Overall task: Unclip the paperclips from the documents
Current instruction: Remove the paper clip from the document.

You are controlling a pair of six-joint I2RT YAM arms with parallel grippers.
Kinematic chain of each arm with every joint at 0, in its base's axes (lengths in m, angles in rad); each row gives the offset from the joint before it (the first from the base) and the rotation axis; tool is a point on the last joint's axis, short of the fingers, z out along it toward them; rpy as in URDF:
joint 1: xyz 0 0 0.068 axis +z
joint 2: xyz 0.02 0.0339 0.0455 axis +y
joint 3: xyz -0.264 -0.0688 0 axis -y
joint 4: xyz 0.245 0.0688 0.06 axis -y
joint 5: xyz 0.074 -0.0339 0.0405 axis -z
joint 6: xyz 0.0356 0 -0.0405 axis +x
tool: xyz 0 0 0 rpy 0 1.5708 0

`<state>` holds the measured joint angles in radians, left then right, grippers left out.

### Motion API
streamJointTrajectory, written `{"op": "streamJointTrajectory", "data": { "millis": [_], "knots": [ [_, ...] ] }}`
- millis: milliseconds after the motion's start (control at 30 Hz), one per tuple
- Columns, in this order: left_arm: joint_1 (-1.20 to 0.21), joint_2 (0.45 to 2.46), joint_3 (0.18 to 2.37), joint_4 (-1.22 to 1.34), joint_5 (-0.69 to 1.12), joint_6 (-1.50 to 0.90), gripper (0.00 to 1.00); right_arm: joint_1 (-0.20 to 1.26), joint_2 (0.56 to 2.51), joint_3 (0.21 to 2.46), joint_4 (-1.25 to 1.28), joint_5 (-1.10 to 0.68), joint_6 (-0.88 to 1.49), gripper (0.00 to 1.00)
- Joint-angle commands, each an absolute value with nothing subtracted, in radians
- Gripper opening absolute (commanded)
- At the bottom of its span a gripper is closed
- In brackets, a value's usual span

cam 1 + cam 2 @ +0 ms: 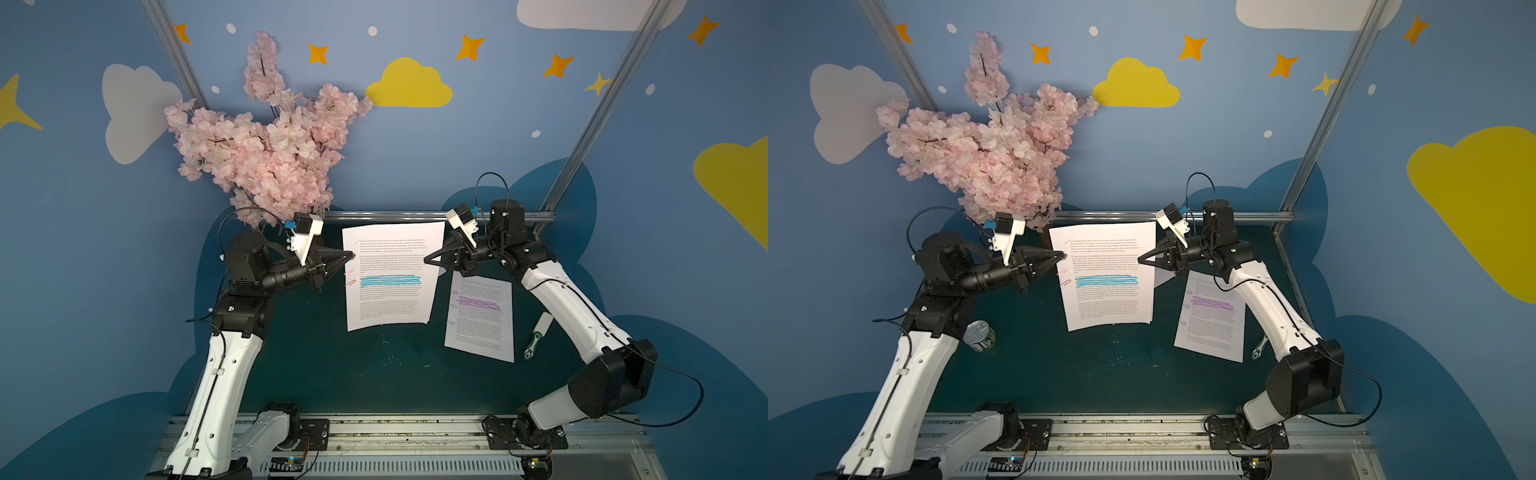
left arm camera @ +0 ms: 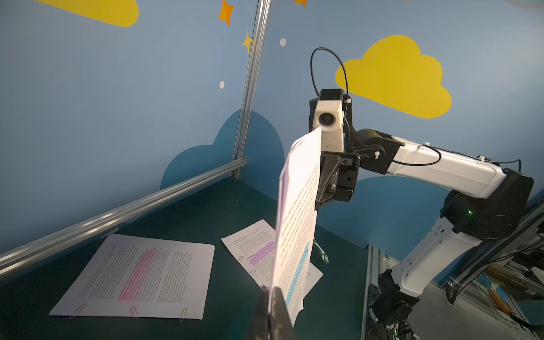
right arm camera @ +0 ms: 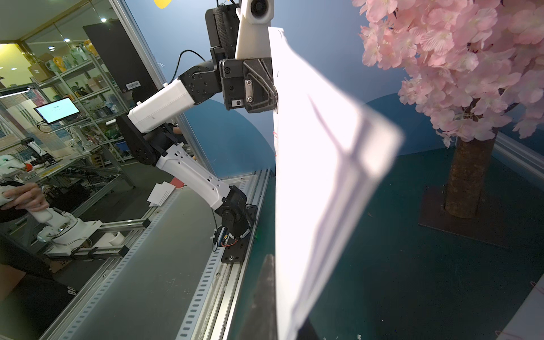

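Blue-band document (image 1: 388, 276) is held upright above the bench (image 1: 332, 365). Left gripper (image 1: 351, 255) is clamped on its clipped edge and right gripper (image 1: 427, 259) on the opposite edge. Two red paperclips (image 1: 350, 283) sit on that edge just below the left gripper.

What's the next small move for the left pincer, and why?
Probably draw the left pincer straight outward, away from the right pincer. Both are shut on the lifted document, on opposite edges. Left sits on the clipped edge beside two red clips, seemingly on a third. Right braces the sheet, so it should slide off.
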<state>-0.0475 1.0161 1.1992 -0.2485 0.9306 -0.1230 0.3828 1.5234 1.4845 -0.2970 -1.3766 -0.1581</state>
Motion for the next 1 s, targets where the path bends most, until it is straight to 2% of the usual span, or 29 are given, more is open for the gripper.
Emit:
{"op": "streamJointTrajectory", "data": {
  "millis": [0,867,967],
  "knots": [
    [-0.03,1.008,1.235,-0.302,0.917,-0.072,0.02,0.361,1.496,1.476,-0.303,-1.384,-0.164,0.0],
    [0.033,1.019,1.208,-0.243,0.936,-0.118,0.02,0.3,1.459,1.434,-0.311,-1.384,-0.167,0.0],
    [0.033,1.036,1.191,-0.297,0.893,-0.107,0.02,0.303,1.46,1.435,-0.314,-1.38,-0.172,0.0]
  ]
}}
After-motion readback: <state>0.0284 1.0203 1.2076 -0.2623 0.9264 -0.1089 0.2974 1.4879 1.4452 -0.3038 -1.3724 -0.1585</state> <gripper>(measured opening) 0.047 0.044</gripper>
